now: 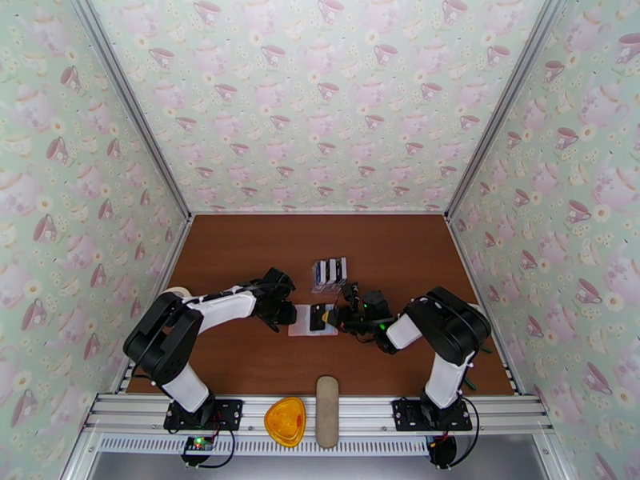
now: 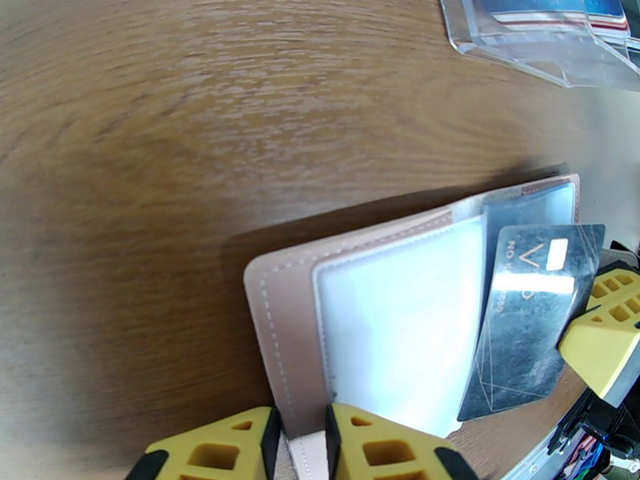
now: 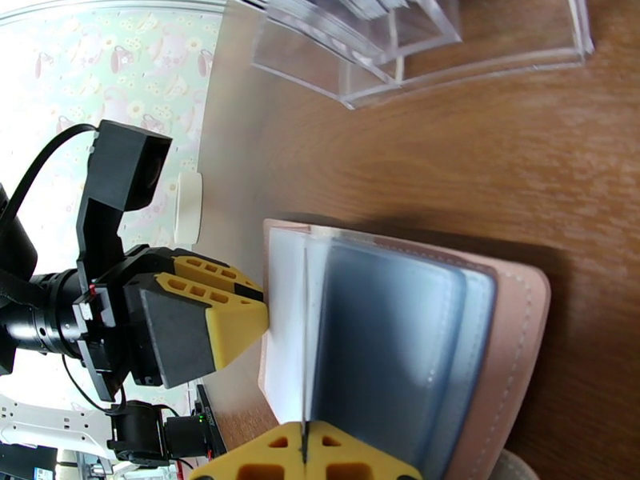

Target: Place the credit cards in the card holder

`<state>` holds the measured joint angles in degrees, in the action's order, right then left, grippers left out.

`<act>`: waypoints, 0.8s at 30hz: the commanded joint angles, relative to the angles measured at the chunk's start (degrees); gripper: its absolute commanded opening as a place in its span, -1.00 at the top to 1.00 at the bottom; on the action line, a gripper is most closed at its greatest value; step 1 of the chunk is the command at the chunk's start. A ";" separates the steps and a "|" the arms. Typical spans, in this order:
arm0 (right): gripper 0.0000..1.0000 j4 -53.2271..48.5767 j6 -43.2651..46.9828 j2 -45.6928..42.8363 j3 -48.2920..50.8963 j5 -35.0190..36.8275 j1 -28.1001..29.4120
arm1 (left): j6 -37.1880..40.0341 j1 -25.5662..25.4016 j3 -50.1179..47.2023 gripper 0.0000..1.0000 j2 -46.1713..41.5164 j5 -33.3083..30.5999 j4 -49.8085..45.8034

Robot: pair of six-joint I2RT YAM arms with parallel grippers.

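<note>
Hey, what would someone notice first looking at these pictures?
The pink holder lying open mid-table, its edge pinched by the left pincer. The right pincer holds a dark card at its clear sleeves. Beyond it stands a clear rack of cards.

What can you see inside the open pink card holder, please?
Translucent plastic sleeves, with a black card at their edge, held by the right gripper. Whether deeper sleeves hold cards is hidden.
</note>
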<state>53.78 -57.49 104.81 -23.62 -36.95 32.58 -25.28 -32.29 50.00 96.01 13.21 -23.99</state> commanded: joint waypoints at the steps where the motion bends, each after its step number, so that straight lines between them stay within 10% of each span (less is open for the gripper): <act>1: 1.00 1.41 -0.69 1.35 -0.19 -1.68 -0.19 | -0.12 0.25 -2.02 0.48 3.27 -1.81 -0.81; 24: 1.00 7.41 -4.63 5.22 -1.47 -4.37 -0.14 | -1.01 0.28 -3.06 0.51 3.57 -1.64 0.18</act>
<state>59.57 -61.14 108.99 -24.18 -39.75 32.53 -25.56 -32.27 49.84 96.01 13.23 -23.75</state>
